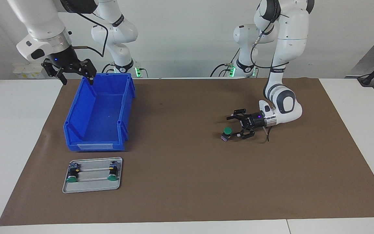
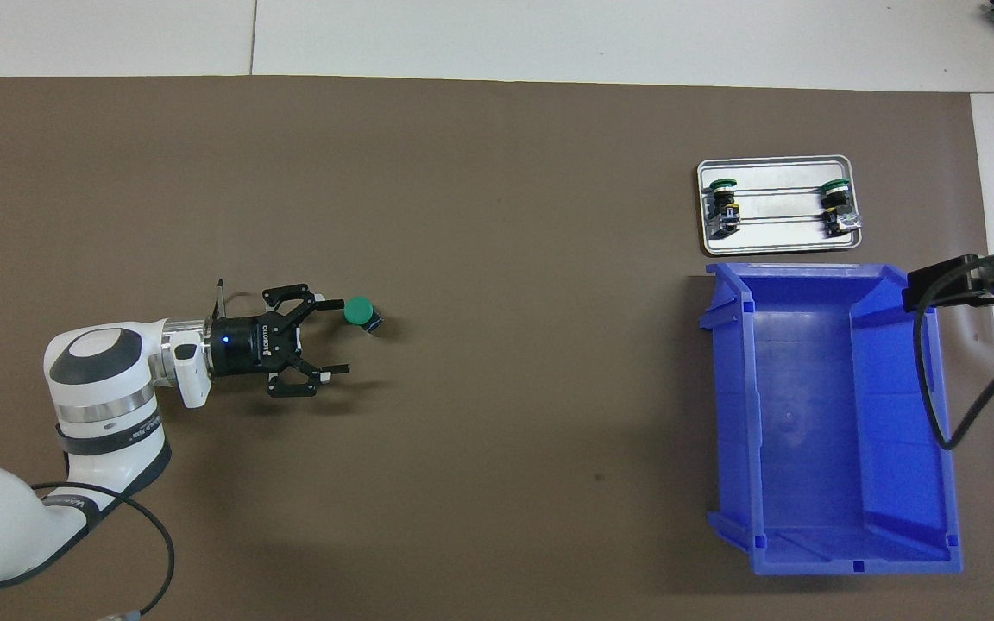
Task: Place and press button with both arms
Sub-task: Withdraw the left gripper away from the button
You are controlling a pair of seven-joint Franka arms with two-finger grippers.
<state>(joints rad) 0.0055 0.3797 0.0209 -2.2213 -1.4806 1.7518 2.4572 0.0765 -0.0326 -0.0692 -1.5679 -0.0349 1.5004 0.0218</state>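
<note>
Brown paper covers the desk [image 1: 187, 195]. Facing view: the button [image 1: 226, 133] stands free beside the left pincer [image 1: 241, 125], whose fingers are spread; the right pincer [image 1: 73, 72], also spread, waits over the blue bin [image 1: 76, 130]. Overhead view: the button [image 2: 361, 312] looks light and rigid, best gripped by its black body. "ROBOTIQ" is legible on the left pincer.

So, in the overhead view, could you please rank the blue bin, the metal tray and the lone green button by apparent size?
1. blue bin
2. metal tray
3. green button
</note>
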